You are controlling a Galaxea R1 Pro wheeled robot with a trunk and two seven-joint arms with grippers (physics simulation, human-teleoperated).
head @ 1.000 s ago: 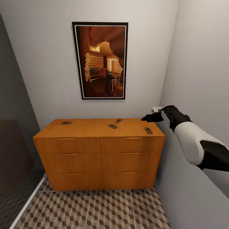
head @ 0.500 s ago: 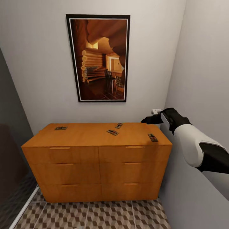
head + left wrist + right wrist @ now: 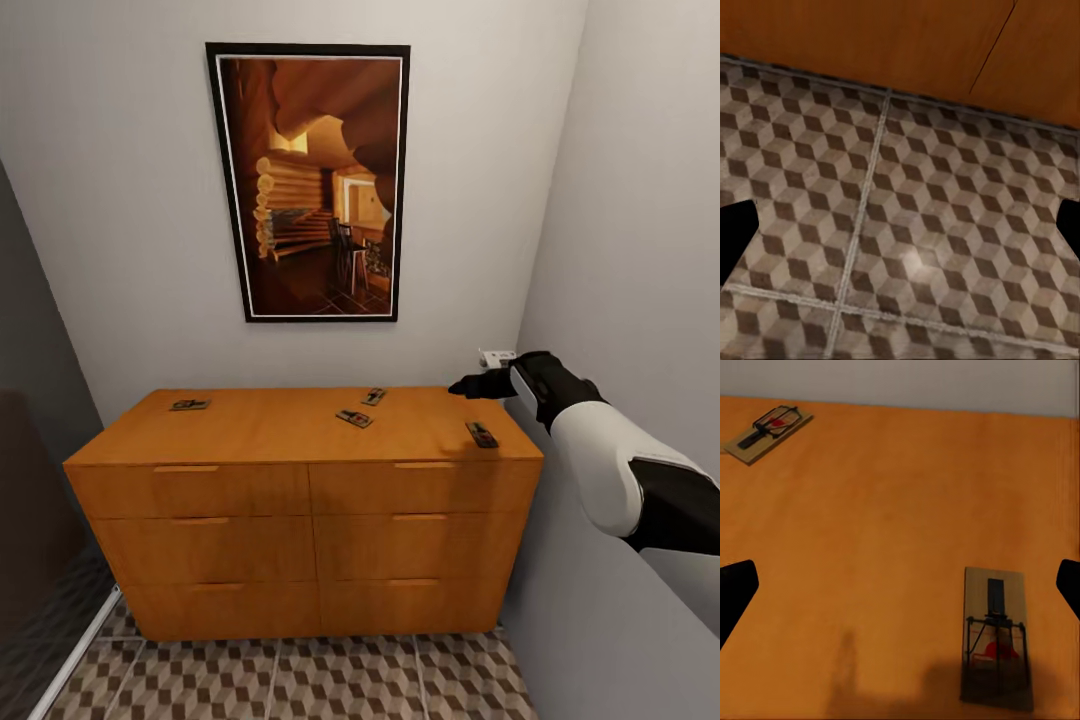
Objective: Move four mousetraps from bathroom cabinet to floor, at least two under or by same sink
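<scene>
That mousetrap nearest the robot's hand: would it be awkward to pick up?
Probably a bit. The mousetrap is a thin board lying flat on the cabinet, so fingers get little edge. It looks stiff and light, likelier to slide than tip. Its wire parts might snag.

"What is on top of the cabinet (image 3: 300, 430)?"

"Four mousetraps. One mousetrap (image 3: 190, 405) lies far at the left. Two more (image 3: 354, 418) (image 3: 374, 396) lie near each other by the middle. The last one (image 3: 482, 434) lies near the right edge."

"And under the cabinet?"

"The bathroom floor (image 3: 330, 680), with cube tiles."
</scene>
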